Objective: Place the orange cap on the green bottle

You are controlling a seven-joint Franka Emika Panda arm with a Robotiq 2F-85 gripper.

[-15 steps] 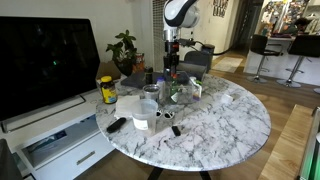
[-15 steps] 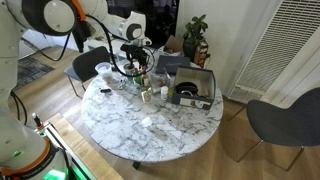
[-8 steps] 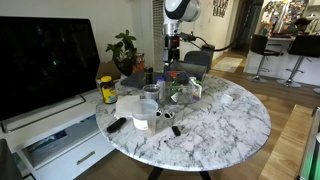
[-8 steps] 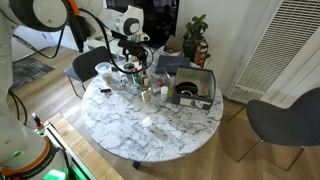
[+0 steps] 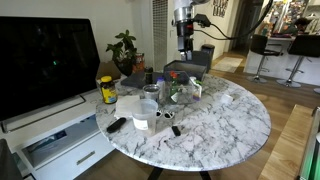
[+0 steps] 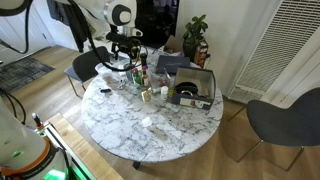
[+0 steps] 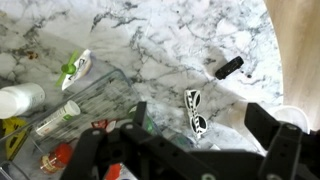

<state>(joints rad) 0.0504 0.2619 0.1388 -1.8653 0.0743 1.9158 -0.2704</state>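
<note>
The green bottle (image 5: 166, 85) stands upright among the clutter near the desk's far edge in an exterior view; it also shows in the opposite exterior view (image 6: 143, 73), close to the edge nearest the arm. An orange cap (image 7: 61, 158) lies at the lower left of the wrist view; whether it sits on the bottle cannot be told. The yellow jar (image 5: 107, 90) stands near the desk edge beside the monitor (image 5: 45, 55). A clear cup (image 5: 149, 95) stands just beside the bottle. The gripper (image 5: 185, 38) hangs high above the desk (image 5: 230, 120), well apart from the bottle. In the wrist view the fingers (image 7: 282, 150) stand wide apart with nothing between them. Sunglasses (image 7: 194, 110) lie flat on the marble.
</note>
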